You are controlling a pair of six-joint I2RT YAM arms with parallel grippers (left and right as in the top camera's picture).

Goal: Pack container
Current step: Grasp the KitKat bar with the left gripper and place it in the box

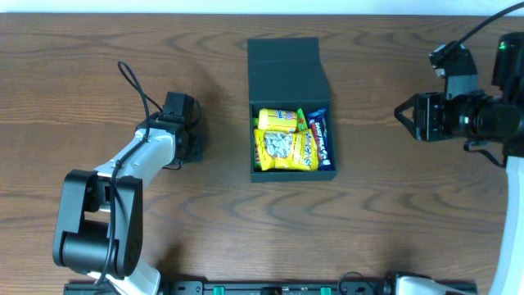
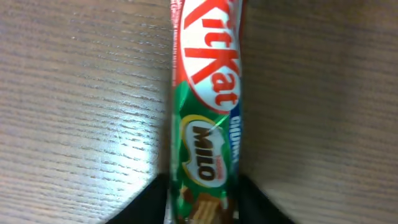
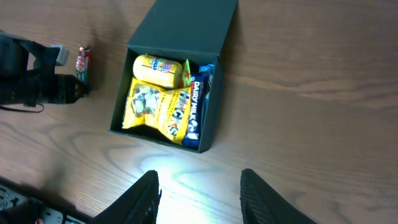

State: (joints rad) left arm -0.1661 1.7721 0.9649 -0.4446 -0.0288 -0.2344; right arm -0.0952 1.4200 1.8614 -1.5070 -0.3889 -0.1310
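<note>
While I hung over the dark wood-grain table (image 1: 393, 221), a pale strip showed beyond its 12 o'clock edge in the overhead view. The container (image 1: 293, 175) sat near the middle of the table. Its long axis ran from 12 to 6 o'clock, and its lid flap (image 1: 286, 67) lay opened flat toward 12 o'clock.

Inside, a large yellow seed packet (image 1: 285, 152) filled the 6 o'clock part. A smaller yellow packet (image 1: 277, 120) lay at its 12 o'clock side. A blue Dairy Milk bar (image 1: 322, 141) stood along the 3 o'clock wall, and a green-and-red packet (image 1: 303, 121) was wedged between the bar and the smaller yellow packet.

My left gripper (image 2: 202, 208) was well out at the container's 9 o'clock, low over a KitKat bar (image 2: 208, 81). My fingers (image 2: 146, 202) flanked the bar's near end closely, but I could not tell whether they were clamping it. My right gripper (image 3: 199, 199) hovered at the container's 3 o'clock, spread wide and empty.
</note>
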